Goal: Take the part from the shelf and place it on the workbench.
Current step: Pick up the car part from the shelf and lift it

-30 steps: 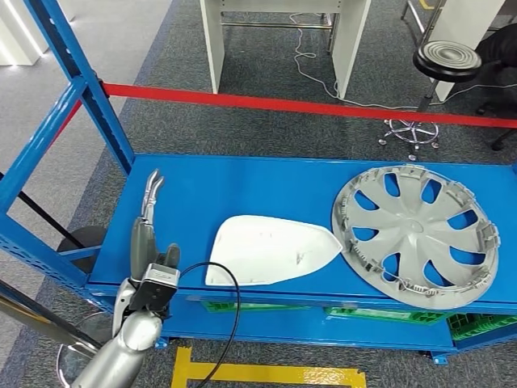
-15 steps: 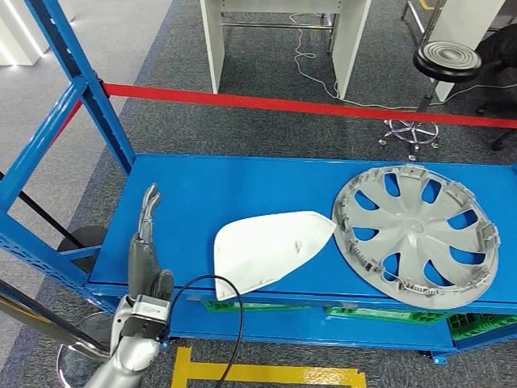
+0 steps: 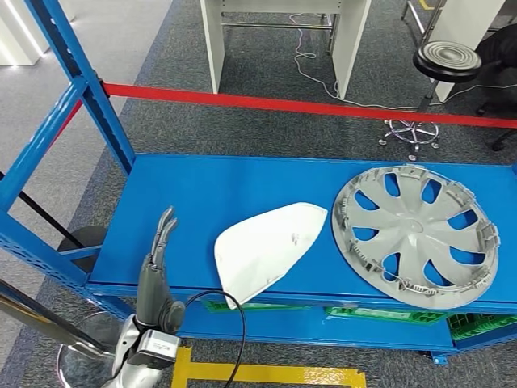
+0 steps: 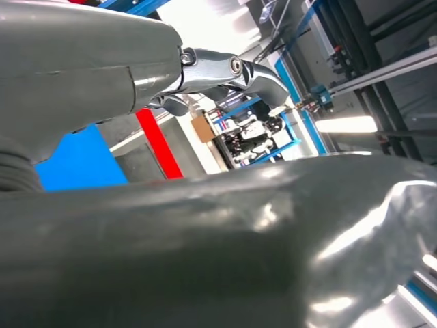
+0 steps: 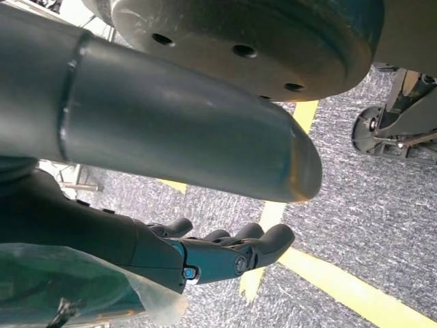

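Note:
The white shell-shaped part [image 3: 268, 246] lies on the blue shelf [image 3: 201, 194], its rounded corner hanging over the front edge and its pointed tip close to the silver hubcap [image 3: 414, 234]. My left hand [image 3: 157, 267] is raised at the shelf's front edge, left of the part and apart from it, fingers straight and holding nothing. In the left wrist view the left hand [image 4: 206, 205] is seen close up with its fingers [image 4: 232, 68] stretched out. My right hand [image 5: 221, 256] hangs low over the carpet, fingers loosely extended and empty.
A blue upright [image 3: 79, 81] of the rack rises at the left. Red barrier tape [image 3: 304, 105] runs behind the shelf. Behind the tape stand a white table frame [image 3: 275, 40] and a stool [image 3: 445, 61]. Yellow floor tape [image 3: 268, 373] lies below the shelf front.
My left hand has pulled back toward the shelf's front edge and lower. The white part has turned, its tip swinging away from me and its rounded corner sliding over the front edge.

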`<state>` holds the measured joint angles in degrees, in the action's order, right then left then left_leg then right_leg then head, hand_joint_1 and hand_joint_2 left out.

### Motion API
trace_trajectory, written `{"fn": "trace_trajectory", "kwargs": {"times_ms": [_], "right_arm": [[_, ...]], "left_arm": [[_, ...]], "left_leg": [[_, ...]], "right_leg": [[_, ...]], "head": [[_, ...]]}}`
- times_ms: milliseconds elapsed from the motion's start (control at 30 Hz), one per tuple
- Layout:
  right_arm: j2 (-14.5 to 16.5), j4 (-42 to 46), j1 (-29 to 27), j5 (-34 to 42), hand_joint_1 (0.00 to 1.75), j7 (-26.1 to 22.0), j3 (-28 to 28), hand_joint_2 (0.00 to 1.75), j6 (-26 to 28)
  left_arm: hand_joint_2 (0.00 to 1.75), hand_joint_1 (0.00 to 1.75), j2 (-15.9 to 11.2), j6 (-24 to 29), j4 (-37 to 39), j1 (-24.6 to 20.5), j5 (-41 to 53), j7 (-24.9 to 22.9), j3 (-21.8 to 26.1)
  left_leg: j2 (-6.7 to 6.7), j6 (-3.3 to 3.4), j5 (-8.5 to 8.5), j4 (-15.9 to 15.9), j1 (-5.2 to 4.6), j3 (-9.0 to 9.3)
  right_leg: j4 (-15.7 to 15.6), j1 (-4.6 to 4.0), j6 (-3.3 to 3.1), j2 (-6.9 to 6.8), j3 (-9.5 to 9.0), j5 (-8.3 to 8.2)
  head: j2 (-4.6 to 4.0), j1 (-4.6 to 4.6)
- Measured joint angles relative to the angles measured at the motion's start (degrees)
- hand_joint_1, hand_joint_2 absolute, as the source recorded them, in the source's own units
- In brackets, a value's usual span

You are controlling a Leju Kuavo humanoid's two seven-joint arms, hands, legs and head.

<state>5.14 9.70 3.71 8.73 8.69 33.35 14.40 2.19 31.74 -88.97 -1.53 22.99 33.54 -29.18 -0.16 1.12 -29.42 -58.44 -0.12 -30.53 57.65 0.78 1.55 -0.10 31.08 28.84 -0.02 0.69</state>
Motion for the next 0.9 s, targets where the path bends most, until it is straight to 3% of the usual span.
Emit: {"fn": "trace_trajectory", "kwargs": {"times_ms": [200, 333, 367, 400, 467, 500, 533, 600, 733, 900], "right_arm": [[0.0, 0.0, 0.0, -0.06, 0.0, 0.17, -0.04, 0.0, -0.22], [-0.04, 0.0, 0.02, -0.32, 0.0, 0.3, -0.04, 0.0, -0.78], [-0.08, 0.0, 0.03, -0.47, 0.0, 0.31, -0.03, 0.0, -1.15], [-0.14, 0.0, 0.05, -0.72, 0.0, 0.31, -0.03, 0.0, -1.61], [-0.32, 0.0, 0.14, -1.27, 0.0, 0.37, 0.02, 0.0, -2.24], [-0.42, 0.0, 0.21, -1.56, 0.0, 0.49, 0.05, 0.0, -2.49], [-0.52, 0.0, 0.29, -1.81, 0.0, 0.67, 0.1, 0.0, -2.69], [-0.7, 0.0, 0.46, -2.29, 0.0, 1.11, 0.17, 0.0, -3.12], [-0.92, 0.0, 1.1, -3.17, 0.0, 1.83, 0.46, 0.0, -3.91], [-1.04, 0.0, 1.91, -3.86, 0.0, 2.67, 1.28, 0.0, -5.08]], "left_arm": [[0.0, 0.0, -1.05, 0.96, -0.65, 1.58, 4.74, 1.15, -2.25], [1.75, 0.0, -1.45, 1.01, -0.61, 1.34, 6.29, 0.34, -2.79], [1.31, 0.0, -1.61, 0.77, -0.54, 1.02, 6.96, -0.31, -3.05], [1.31, 0.0, -1.8, 0.17, -0.37, 0.47, 7.48, -1.18, -3.32], [0.44, 0.0, -2.27, -2.88, 0.38, -1.41, 6.82, -3.47, -3.72], [0.87, 0.0, -2.49, -5.38, 0.92, -2.66, 5.52, -4.92, -3.8], [0.87, 0.0, -2.69, -8.45, 1.6, -4.15, 3.69, -6.56, -3.84], [1.75, 0.0, -2.94, -14.88, 3.22, -7.73, 0.14, -9.66, -3.83], [1.75, 0.0, -2.82, -25.3, 7.24, -16.46, -3.13, -14.01, -3.97], [1.75, 0.0, -1.98, -33.36, 12.65, -26.48, -3.1, -18.09, -5.66]], "left_leg": [[0.0, 0.0, 0.0, 0.0, 0.0, 0.01], [0.0, 0.0, 0.0, 0.0, 0.0, 0.01], [0.0, 0.0, 0.0, 0.0, 0.0, 0.01], [0.0, 0.0, 0.0, 0.0, 0.0, 0.01], [0.0, 0.0, 0.0, 0.0, 0.0, 0.01], [0.0, 0.0, 0.01, 0.0, 0.0, 0.01], [0.0, -0.01, 0.02, 0.0, 0.0, 0.01], [-0.01, 0.01, 0.07, -0.01, 0.0, 0.01], [-0.01, -0.01, 0.15, -0.02, 0.0, 0.01], [0.0, 0.0, 0.16, -0.04, -0.01, 0.01]], "right_leg": [[0.0, 0.0, 0.0, 0.0, -0.01, 0.0], [0.0, 0.0, 0.0, 0.0, 0.01, 0.0], [0.0, 0.0, 0.0, -0.01, 0.01, 0.0], [0.0, 0.0, 0.0, -0.01, 0.01, 0.0], [0.0, 0.0, 0.0, -0.01, 0.01, 0.0], [0.0, 0.0, 0.0, -0.01, 0.01, -0.01], [0.0, 0.0, 0.0, -0.02, 0.01, -0.02], [0.0, 0.0, 0.0, -0.03, 0.01, -0.06], [0.0, 0.0, -0.01, -0.02, 0.0, -0.15], [0.01, 0.01, 0.0, 0.01, -0.01, -0.17]], "head": [[0.0, 0.01], [0.0, 0.0], [0.0, 0.01], [0.0, 0.0], [0.0, 0.01], [0.0, 0.01], [0.0, 0.01], [0.0, 0.01], [0.0, 0.01], [0.0, 0.0]]}}
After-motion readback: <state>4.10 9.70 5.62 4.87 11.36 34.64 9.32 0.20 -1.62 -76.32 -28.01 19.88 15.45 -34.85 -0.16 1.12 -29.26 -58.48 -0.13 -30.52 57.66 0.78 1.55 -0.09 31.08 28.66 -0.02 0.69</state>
